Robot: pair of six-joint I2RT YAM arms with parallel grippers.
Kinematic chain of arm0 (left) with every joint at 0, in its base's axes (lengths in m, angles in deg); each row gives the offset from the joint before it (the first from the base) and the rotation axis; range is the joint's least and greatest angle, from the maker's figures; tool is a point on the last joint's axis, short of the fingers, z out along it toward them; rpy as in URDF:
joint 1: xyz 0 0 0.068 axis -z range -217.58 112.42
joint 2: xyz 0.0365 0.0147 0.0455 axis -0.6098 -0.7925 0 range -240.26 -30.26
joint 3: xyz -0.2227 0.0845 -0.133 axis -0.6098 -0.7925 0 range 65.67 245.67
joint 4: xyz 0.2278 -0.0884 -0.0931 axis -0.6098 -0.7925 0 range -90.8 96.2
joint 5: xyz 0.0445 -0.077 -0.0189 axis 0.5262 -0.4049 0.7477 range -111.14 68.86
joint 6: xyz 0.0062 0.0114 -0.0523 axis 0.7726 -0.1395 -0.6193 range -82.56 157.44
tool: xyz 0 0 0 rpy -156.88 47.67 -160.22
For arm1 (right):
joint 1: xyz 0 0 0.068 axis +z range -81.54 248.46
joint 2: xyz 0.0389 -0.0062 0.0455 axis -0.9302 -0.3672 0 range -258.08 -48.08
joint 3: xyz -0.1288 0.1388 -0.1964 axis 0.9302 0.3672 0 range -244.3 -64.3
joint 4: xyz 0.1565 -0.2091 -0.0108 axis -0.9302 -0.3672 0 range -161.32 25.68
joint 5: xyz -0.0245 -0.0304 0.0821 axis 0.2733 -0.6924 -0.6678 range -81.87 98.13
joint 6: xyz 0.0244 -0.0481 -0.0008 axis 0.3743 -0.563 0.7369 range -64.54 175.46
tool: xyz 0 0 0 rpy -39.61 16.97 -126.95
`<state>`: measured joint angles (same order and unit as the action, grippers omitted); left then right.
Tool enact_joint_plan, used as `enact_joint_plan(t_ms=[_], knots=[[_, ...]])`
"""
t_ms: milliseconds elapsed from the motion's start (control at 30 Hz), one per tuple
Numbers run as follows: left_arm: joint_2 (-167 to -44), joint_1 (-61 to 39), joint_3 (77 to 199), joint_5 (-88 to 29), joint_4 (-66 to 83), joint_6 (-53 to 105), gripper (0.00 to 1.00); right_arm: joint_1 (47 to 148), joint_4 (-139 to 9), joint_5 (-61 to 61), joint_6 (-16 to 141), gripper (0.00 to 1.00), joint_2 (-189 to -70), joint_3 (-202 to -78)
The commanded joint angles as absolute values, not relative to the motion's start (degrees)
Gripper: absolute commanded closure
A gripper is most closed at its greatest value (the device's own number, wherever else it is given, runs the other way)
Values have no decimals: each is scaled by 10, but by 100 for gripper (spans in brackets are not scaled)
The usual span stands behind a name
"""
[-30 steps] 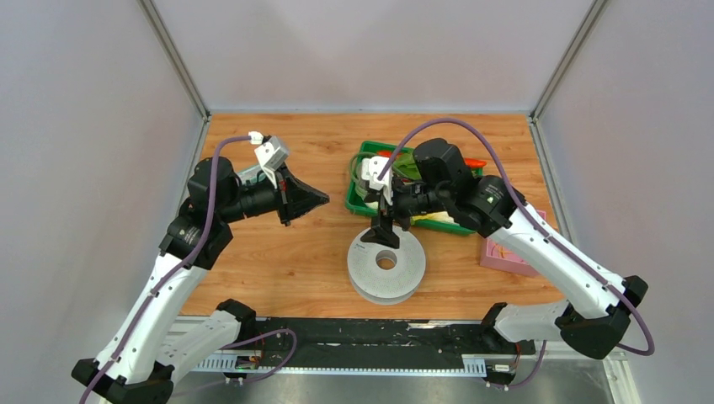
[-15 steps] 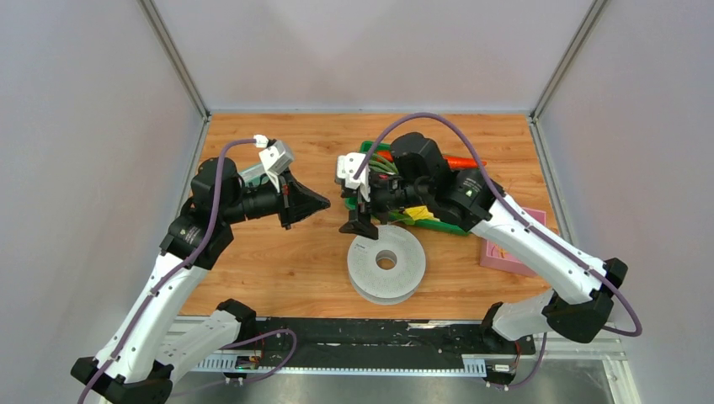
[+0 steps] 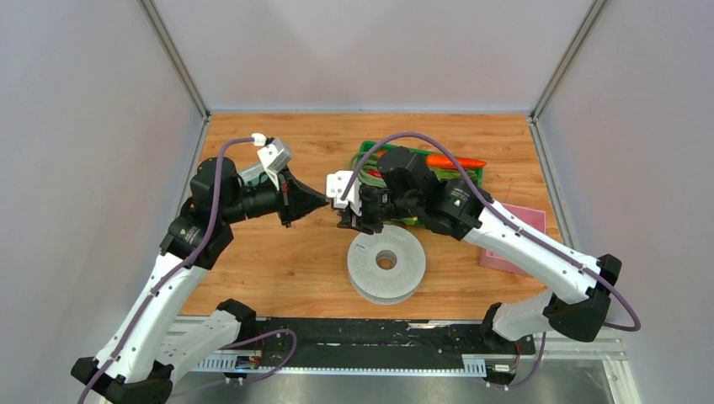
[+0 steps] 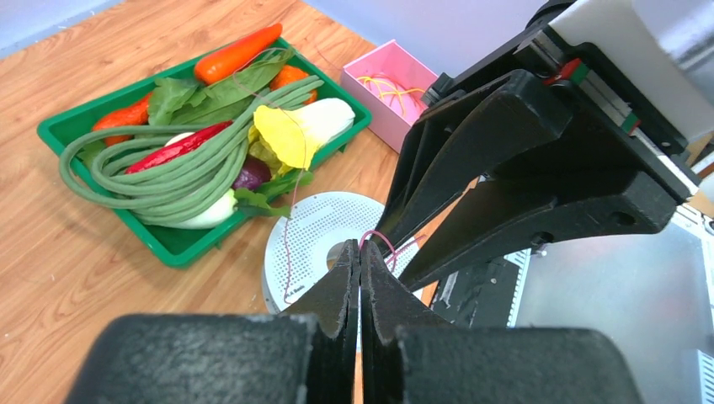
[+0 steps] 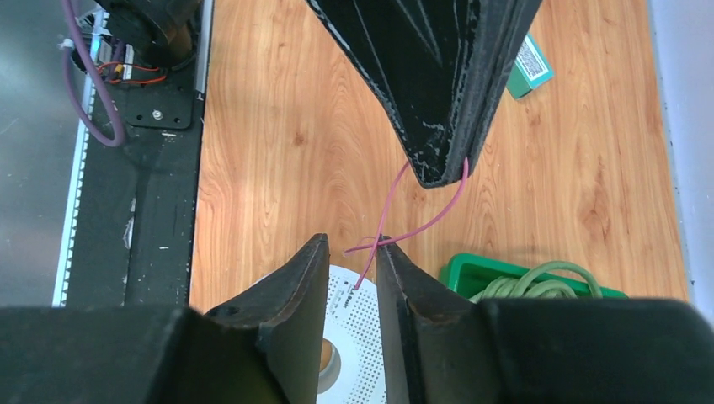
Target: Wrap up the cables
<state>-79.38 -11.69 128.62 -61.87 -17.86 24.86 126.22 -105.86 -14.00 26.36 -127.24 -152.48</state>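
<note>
A flat round light-grey spool [image 3: 410, 271] lies on the wooden table, also in the left wrist view [image 4: 307, 236] and the right wrist view [image 5: 364, 337]. The cables show as a thin pink strand [image 5: 385, 206] hanging from my left gripper [image 3: 325, 200], which is shut on it with its tips pressed together [image 4: 359, 251]. The strand loops out beyond those tips [image 4: 380, 239]. My right gripper [image 3: 343, 220] hangs just right of the left one. Its jaws [image 5: 351, 244] stand apart with a narrow gap, and the crossed strand lies at their tips, touching the right finger.
A green tray [image 3: 474, 174] of vegetables stands behind the spool, with long beans and carrots in it [image 4: 168, 164]. A pink box [image 3: 515, 252] sits at the right. A small green-and-white box [image 5: 530, 66] lies on the wood. A black rail [image 3: 362, 337] runs along the near edge.
My right arm has swung left from above the spool to the left gripper's tips, and its jaws have narrowed a lot. The left arm has held still, shut.
</note>
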Motion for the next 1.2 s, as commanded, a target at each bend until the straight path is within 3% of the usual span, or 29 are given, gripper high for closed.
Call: enact_joint_plan(t_ms=[0, 133, 467, 733, 1167], knots=[[-788, -115, 1295, -620, -150, 243, 100, 1265, -1029, -113, 252, 69, -1249, -1517], [-782, -115, 1288, -630, -152, 247, 100, 1263, -1026, -103, 270, 57, -1248, -1517], [-781, -115, 1284, -630, -155, 250, 100, 1253, -1023, -138, 299, 67, -1246, -1532], [-780, -115, 1279, -629, -162, 261, 100, 1244, -1024, -135, 314, 62, -1246, -1537], [-784, -115, 1271, -629, -146, 236, 100, 1241, -1011, -133, 322, 66, -1260, -1542]])
